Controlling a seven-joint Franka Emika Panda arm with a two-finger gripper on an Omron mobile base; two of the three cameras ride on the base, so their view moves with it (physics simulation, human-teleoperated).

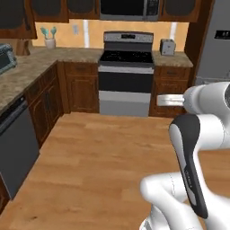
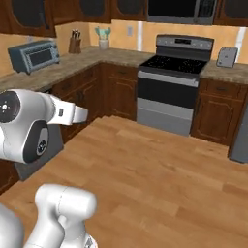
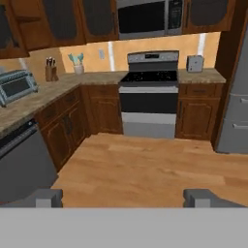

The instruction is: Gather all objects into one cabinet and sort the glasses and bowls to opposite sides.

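Gripper (image 3: 124, 197) spread wide, empty, aimed across wood floor (image 3: 145, 169) toward stove (image 3: 149, 92). No mugs or bowl spotted on counters (image 3: 43, 97); possibly too small to tell. Upper cabinets (image 3: 63, 19) shut. Gathering and sorting apparently all left.

wide wooden floor (image 3: 145, 164) lies open ahead of the spread gripper (image 3: 123, 197), hemmed by the stove (image 3: 148, 94) beyond and the dishwasher (image 3: 22, 162) and counter (image 3: 34, 101) leftward.
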